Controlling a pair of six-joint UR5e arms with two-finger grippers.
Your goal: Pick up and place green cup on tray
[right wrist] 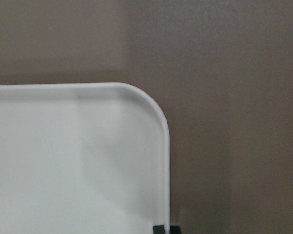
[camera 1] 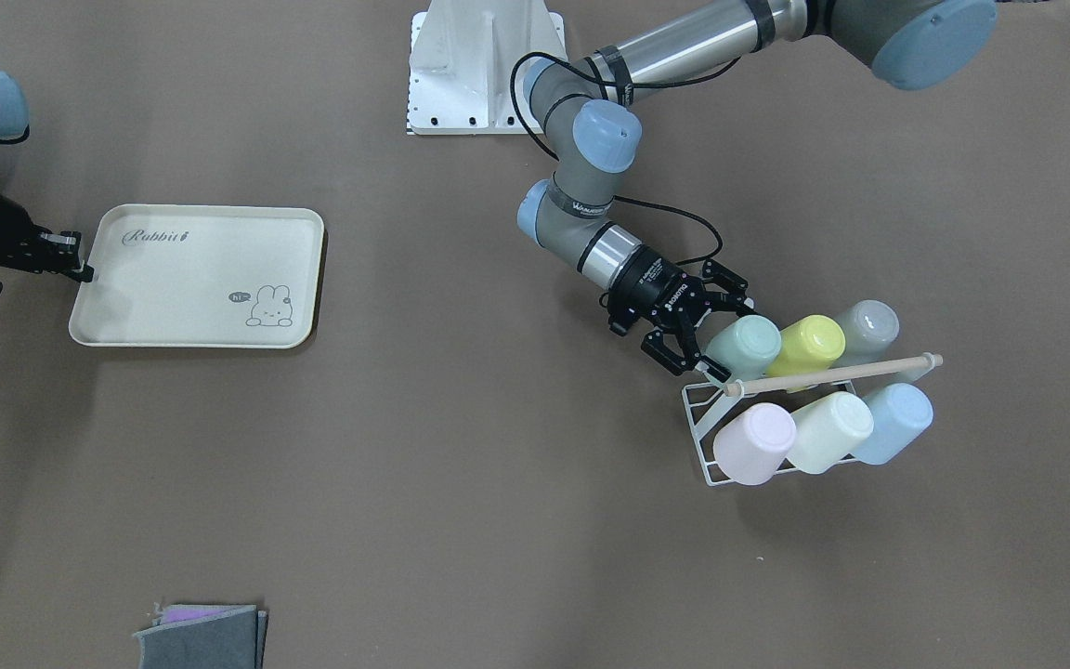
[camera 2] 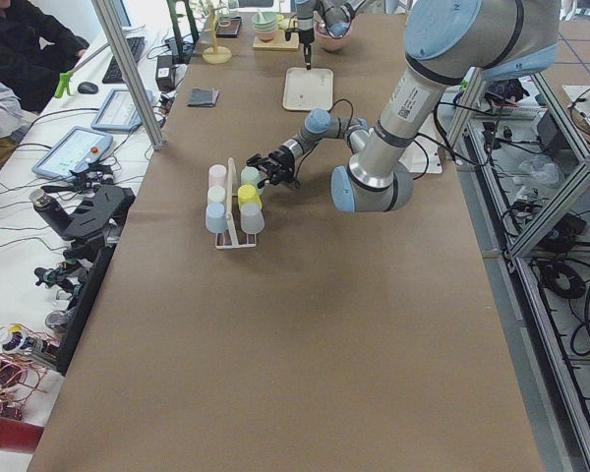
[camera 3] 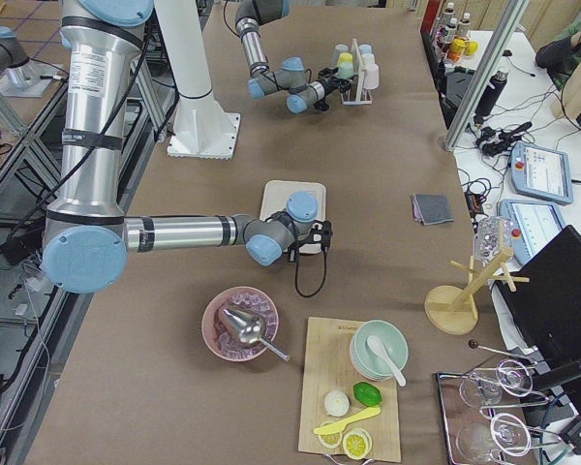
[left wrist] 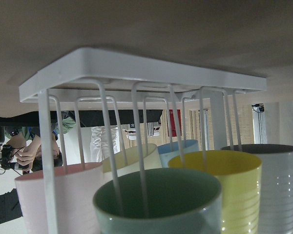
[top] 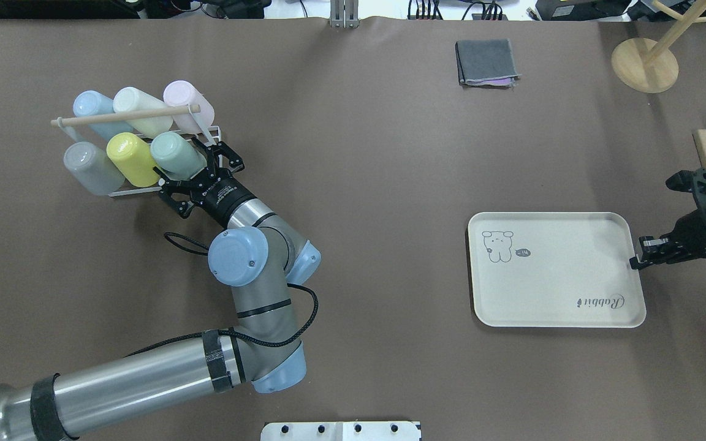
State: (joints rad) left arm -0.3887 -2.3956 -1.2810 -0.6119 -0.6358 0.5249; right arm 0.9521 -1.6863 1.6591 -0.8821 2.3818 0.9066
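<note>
The green cup (camera 1: 747, 346) hangs upside down on a white wire rack (camera 1: 698, 437), nearest my left arm; it also shows in the overhead view (top: 176, 154). My left gripper (camera 1: 713, 333) is open, its fingers on either side of the cup's body. In the left wrist view the cup's mouth (left wrist: 156, 204) fills the foreground, on a rack prong. The cream tray (camera 1: 191, 307) with "Rabbit" script lies flat far across the table. My right gripper (top: 636, 261) is shut on the tray's rim (right wrist: 163, 146).
The rack also holds yellow (camera 1: 809, 344), grey (camera 1: 869, 327), pink (camera 1: 756, 444), cream (camera 1: 832, 432) and blue (camera 1: 895, 423) cups under a wooden dowel (camera 1: 832, 373). A folded grey cloth (top: 486, 61) and a wooden stand (top: 644, 64) sit at the far edge.
</note>
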